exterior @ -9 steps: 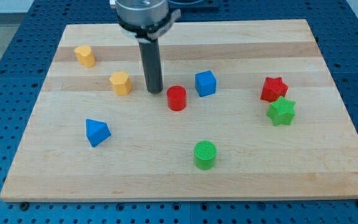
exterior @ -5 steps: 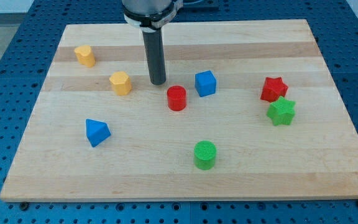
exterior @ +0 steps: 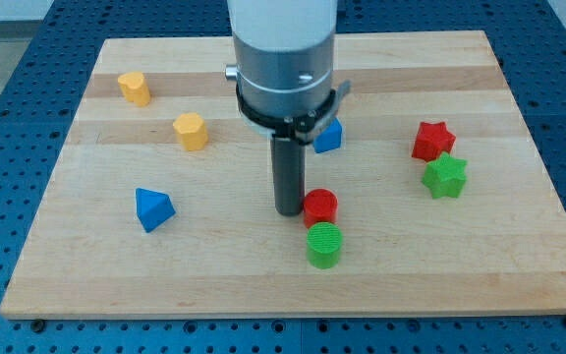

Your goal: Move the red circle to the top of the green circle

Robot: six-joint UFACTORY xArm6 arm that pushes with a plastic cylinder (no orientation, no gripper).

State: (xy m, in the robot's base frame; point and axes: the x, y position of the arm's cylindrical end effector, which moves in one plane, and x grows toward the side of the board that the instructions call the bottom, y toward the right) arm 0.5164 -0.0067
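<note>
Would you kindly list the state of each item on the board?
Red circle: upright, just above green circle.
Green circle: upright.
My tip: at red circle's left side.
Blue cube: partly hidden by arm.
Red star: beside green star.

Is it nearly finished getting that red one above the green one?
Nearly. The red circle already sits just above the green circle, about touching it. My tip rests against the red circle's left side. What's left, if anything, is a slight nudge rightward to centre it.
</note>
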